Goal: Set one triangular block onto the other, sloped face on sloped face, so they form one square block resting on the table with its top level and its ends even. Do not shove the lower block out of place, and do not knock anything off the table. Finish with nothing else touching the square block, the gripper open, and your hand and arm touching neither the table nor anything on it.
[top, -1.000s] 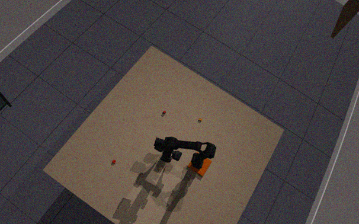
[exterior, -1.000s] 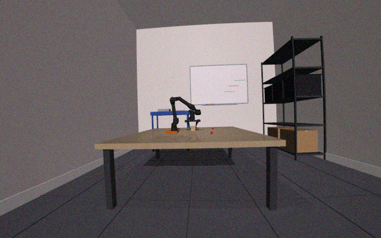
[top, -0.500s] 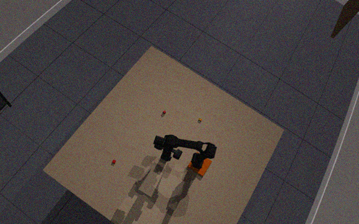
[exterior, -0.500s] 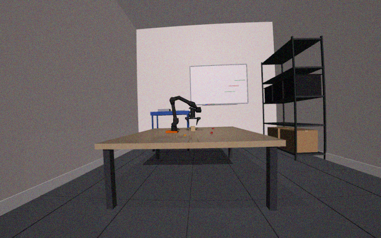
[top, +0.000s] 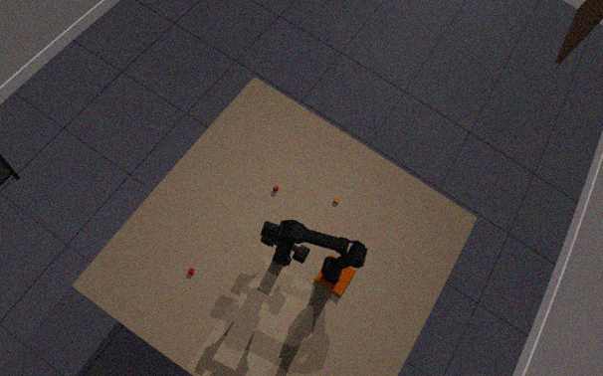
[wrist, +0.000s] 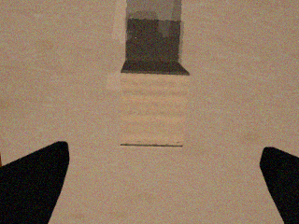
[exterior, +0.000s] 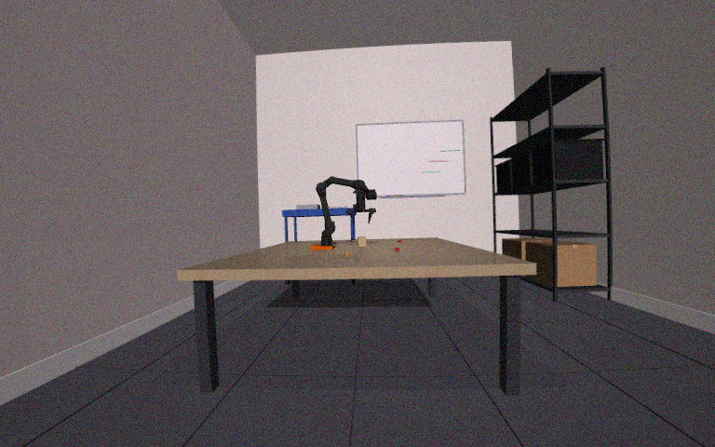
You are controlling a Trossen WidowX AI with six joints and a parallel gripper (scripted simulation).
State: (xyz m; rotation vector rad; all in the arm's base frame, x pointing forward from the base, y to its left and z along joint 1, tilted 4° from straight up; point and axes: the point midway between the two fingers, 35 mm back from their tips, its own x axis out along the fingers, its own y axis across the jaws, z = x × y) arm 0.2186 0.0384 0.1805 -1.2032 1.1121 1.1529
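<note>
The two triangular blocks show as one square pale wooden block (exterior: 361, 241) (wrist: 153, 109) resting on the table (top: 244, 129) (exterior: 295, 273). In the wrist view its top looks level and its visible edges even, with a dark shaded side face at its far end. The seam between the two blocks cannot be made out. In the top view the block is hidden under the arm. My gripper (exterior: 361, 217) (wrist: 168, 155) is wide open and empty. It hangs well above the block, with a clear gap, and the fingertips stand wide to the left and right of it in the wrist view.
A small red piece (top: 275, 188) (exterior: 397, 249), an orange piece (top: 336, 200) (exterior: 346, 253) and another red piece (top: 191, 271) (exterior: 399, 240) lie on the table, apart from the block. The arm's orange base (top: 344, 284) (exterior: 322, 247) stands beside it.
</note>
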